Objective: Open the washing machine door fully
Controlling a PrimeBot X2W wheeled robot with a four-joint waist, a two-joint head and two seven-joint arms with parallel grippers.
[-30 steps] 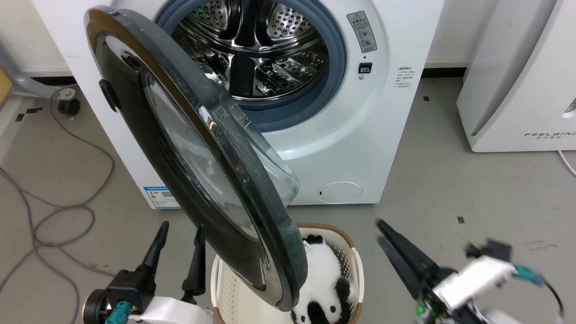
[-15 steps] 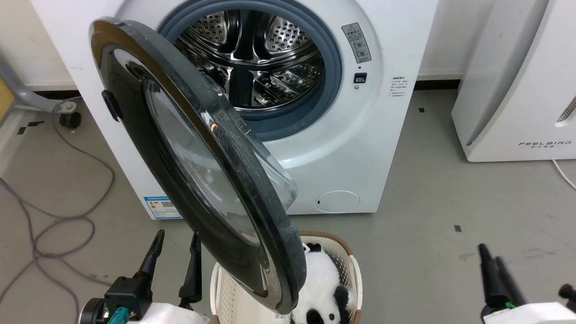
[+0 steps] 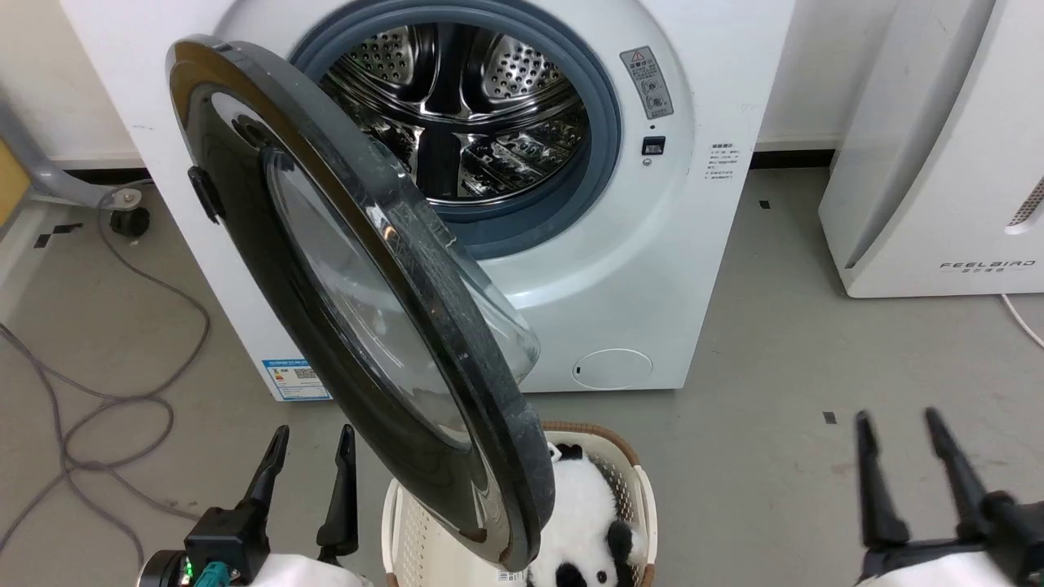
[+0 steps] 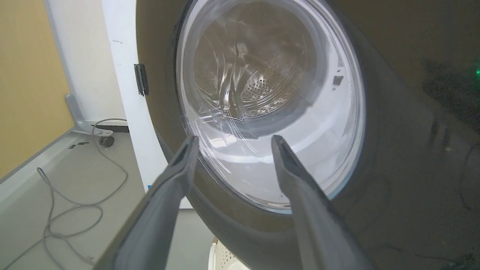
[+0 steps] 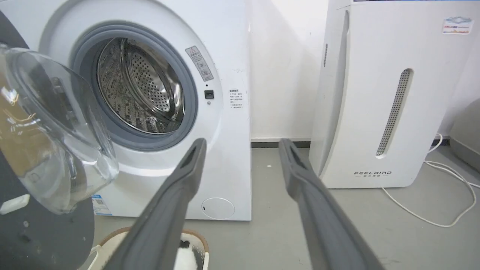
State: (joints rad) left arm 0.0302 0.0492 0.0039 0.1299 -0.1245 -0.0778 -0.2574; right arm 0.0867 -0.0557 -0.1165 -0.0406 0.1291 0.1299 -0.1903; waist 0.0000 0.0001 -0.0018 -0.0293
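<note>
Head view: door (image 3: 351, 310) is seen just right of nearer left hand (image 3: 314, 432); right hand (image 3: 895, 416) well apart; both spread wide, empty.

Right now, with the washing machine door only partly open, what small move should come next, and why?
Probably bring the right gripper leftward to the washing machine door's free edge and push its inner side further left. The door stands half swung out over the laundry basket, both grippers are open and touch nothing, and the left gripper faces its glossy outer side.
</note>
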